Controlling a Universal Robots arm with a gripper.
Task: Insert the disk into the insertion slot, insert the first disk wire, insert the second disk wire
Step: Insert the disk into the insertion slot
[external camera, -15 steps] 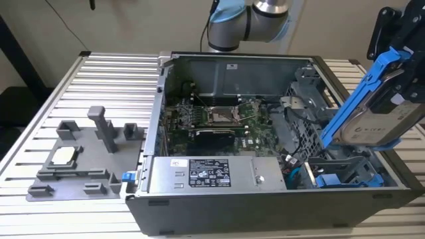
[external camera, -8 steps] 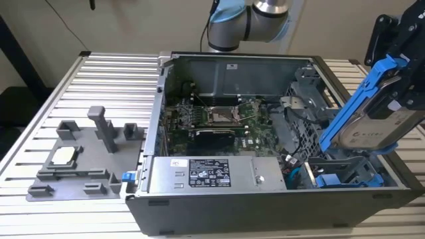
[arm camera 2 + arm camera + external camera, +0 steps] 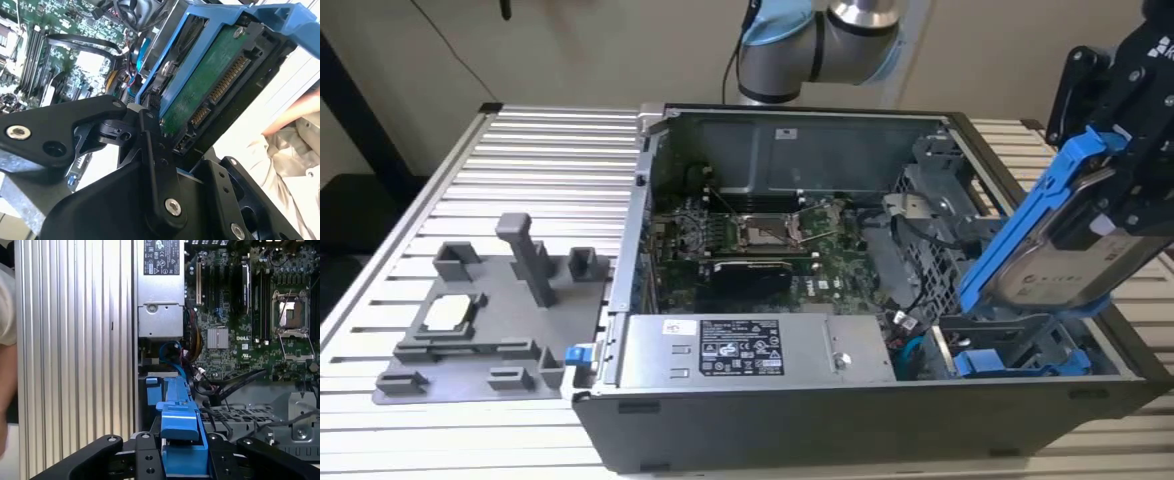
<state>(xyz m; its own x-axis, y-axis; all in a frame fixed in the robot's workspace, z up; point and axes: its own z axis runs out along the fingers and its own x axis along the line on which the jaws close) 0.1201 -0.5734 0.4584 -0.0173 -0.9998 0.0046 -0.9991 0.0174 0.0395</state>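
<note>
My gripper (image 3: 1105, 205) is shut on the disk (image 3: 1051, 268), a silver-grey drive with a white label in a bright blue carrier. The disk hangs steeply tilted over the near corner of the open computer case on the exterior view's right, its low end just above the insertion slot (image 3: 1003, 335) in the grey drive cage. The first wrist view looks along the blue carrier (image 3: 181, 432), with black fingers (image 3: 144, 460) on either side. In the second wrist view the disk's green circuit board and connectors (image 3: 220, 85) face the camera between the fingers (image 3: 156, 150).
Another drive's blue handle (image 3: 985, 362) sits in the cage below. The grey power-supply box (image 3: 736, 350) lies along the case front, the motherboard (image 3: 747, 240) behind it. A grey fixture plate (image 3: 480, 320) lies on the slatted table. A person's arm (image 3: 295, 117) is close by.
</note>
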